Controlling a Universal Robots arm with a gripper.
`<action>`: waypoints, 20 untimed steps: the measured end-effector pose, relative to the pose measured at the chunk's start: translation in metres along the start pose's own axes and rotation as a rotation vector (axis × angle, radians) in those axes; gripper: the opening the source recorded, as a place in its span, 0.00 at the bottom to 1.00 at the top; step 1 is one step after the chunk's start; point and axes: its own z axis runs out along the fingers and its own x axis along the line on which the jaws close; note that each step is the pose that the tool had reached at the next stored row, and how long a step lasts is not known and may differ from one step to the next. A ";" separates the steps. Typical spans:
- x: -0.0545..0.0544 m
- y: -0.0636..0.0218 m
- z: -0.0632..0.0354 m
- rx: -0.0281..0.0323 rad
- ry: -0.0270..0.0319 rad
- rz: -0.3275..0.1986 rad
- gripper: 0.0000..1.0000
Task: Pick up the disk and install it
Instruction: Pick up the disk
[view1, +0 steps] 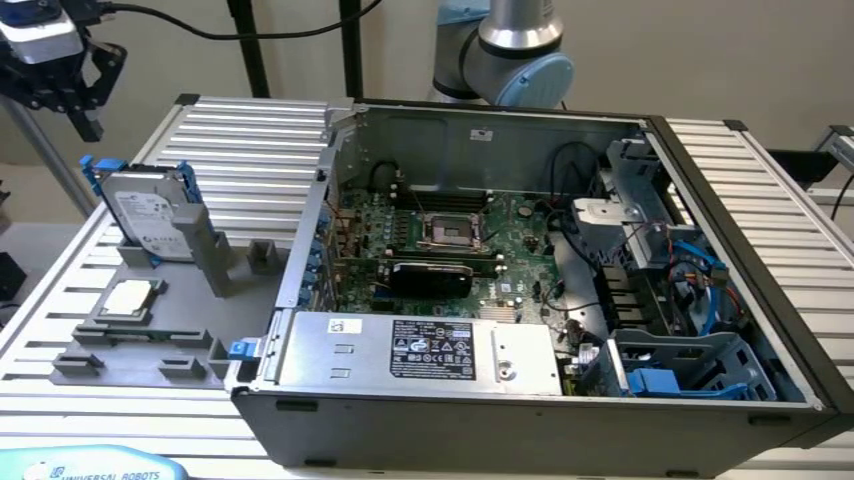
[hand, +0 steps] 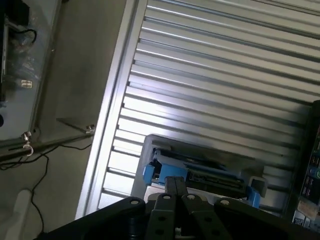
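Open PC case (view1: 534, 425) is lying on slatted table (view1: 254, 140). At exterior view's left, grey fixture (view1: 200, 290) is holding the disk (view1: 144, 215) upright: silver-grey, white label, blue rails. Gripper (view1: 83, 115) is hovering above it, apart, jaws pressed together, empty.

The silver-grey disk (view1: 144, 215), white-labelled and blue-railed, stands on edge in a grey stand (view1: 220, 262), exterior view's left.
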 end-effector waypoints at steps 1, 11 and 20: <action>0.000 0.0000 0.0002 0.0001 0.0007 -0.019 0.11; 0.000 -0.0001 0.0020 0.0016 0.0092 -0.200 0.11; 0.000 -0.0002 0.0034 0.0041 0.0136 -0.364 0.11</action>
